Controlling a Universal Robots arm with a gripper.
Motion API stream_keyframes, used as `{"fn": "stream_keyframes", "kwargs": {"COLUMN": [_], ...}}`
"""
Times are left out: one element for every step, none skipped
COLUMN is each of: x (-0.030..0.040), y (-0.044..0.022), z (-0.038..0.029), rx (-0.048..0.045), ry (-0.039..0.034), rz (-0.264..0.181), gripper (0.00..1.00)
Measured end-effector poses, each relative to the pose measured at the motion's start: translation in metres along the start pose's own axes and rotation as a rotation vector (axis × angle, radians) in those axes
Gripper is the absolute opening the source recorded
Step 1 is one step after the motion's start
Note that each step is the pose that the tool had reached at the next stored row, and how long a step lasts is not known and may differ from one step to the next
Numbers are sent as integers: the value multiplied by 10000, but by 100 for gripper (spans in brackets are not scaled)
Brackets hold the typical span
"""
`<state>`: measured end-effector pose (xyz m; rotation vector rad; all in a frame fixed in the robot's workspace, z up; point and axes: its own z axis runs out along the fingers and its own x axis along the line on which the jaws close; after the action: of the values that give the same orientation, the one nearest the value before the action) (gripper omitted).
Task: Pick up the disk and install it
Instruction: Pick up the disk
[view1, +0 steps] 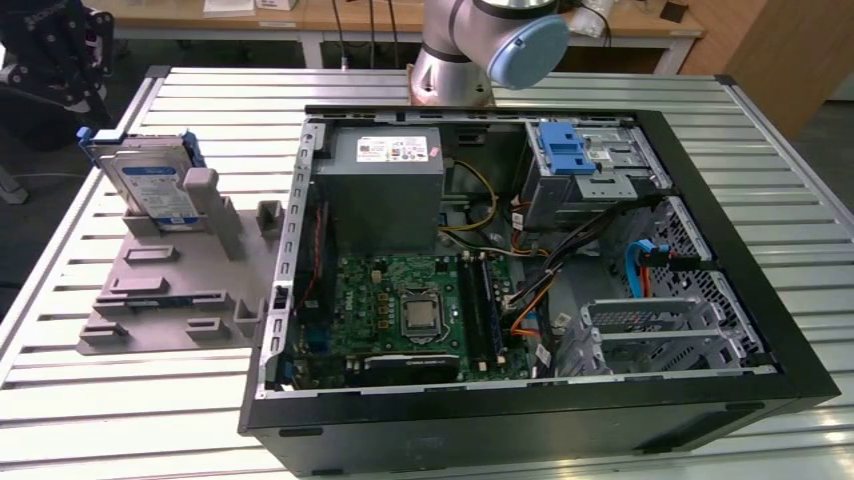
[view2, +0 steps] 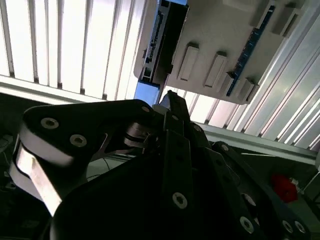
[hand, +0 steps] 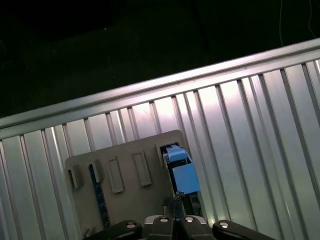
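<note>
Silver disk (view1: 150, 185) seen upright in grey holder (view1: 174, 290), upper left of exterior view. Gripper (hand: 175, 204) held above disk's blue edge, bottom centre of first wrist view; it is closed. Pickup step judged in hand; centring over thin edge judged needed.

One disk (view1: 150, 185), one grey holder (view1: 174, 290), one open computer case (view1: 534, 415), one grey box (view1: 387, 205) and one circuit board (view1: 360, 300) inside it, one slatted table (view1: 134, 420), one robot arm (view1: 467, 50) at the far edge.
</note>
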<state>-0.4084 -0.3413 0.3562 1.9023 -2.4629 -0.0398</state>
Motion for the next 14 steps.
{"fn": "stream_keyframes", "kwargs": {"x": [0, 0, 0, 0, 0, 0, 0, 0, 0, -2, -5, -7, -7, -8], "y": [0, 0, 0, 0, 0, 0, 0, 0, 0, 1, 2, 3, 5, 8], "z": [0, 1, 1, 2, 2, 2, 3, 4, 4, 6, 9, 10, 13, 16], "rx": [4, 9, 13, 18, 23, 29, 36, 46, 62, 89, 110, 118, 120, 122], "ry": [5, 11, 16, 21, 26, 30, 34, 37, 38, 34, 31, 29, 29, 29], "rz": [-159, -325, -479, -629, -779, -919, -1061, -1189, -1301, -1367, -1397, -1414, -1428, -1448], "gripper": [11, 11, 11, 11, 11, 11, 11, 11, 11, 11, 11, 11, 11, 11]}}
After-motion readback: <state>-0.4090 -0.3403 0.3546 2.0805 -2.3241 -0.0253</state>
